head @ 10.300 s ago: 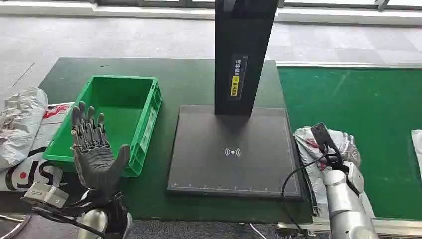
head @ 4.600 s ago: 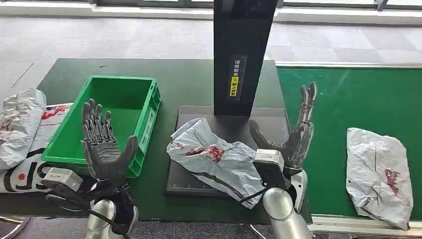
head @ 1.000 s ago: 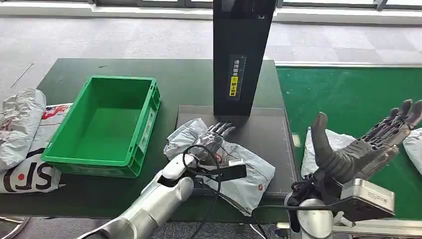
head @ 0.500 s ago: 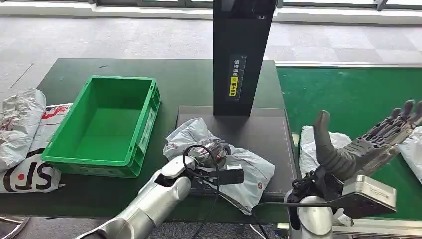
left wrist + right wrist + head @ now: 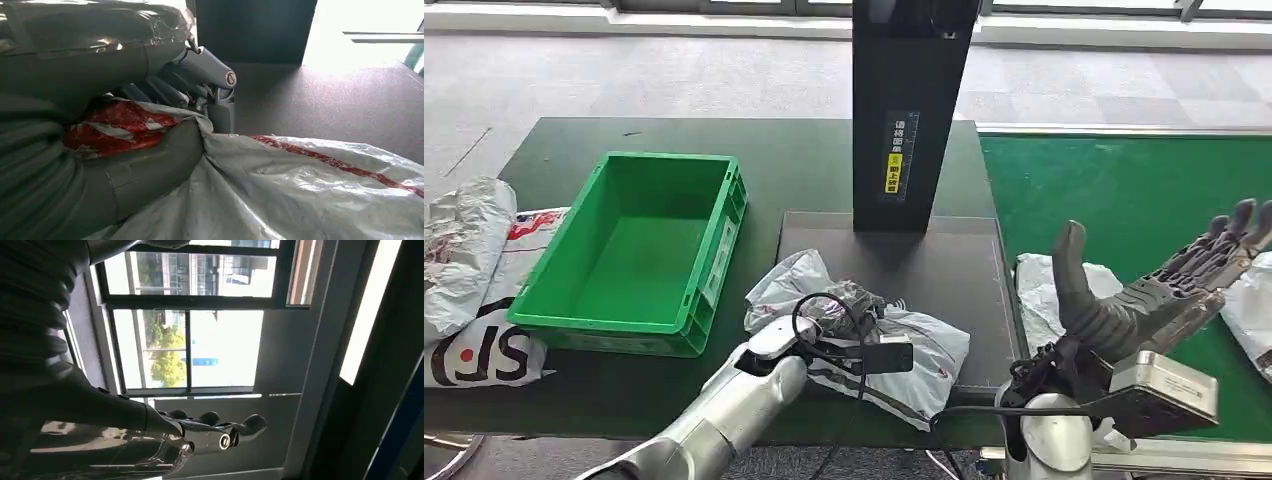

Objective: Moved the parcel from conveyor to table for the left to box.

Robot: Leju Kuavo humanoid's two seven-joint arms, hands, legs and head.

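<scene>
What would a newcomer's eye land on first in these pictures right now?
Probably the robot's left hand gripping the crumpled grey plastic parcel with red print on the dark scanner pad, at the foot of the tall black scanner column. Next, the bright green plastic crate, empty, to the parcel's left on the dark green table. Then the right hand, raised with fingers spread above the green conveyor.

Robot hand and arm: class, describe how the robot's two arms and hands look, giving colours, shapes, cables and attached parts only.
Both arms are shiny silver, rounded tubes. The left robot hand and right robot hand are dark grey, each with a thick thumb and slimmer, segmented fingers with a metallic sheen. Black cables loop around each wrist. A black bar-shaped unit sits at the left wrist, and a silver-grey box at the right.
</scene>
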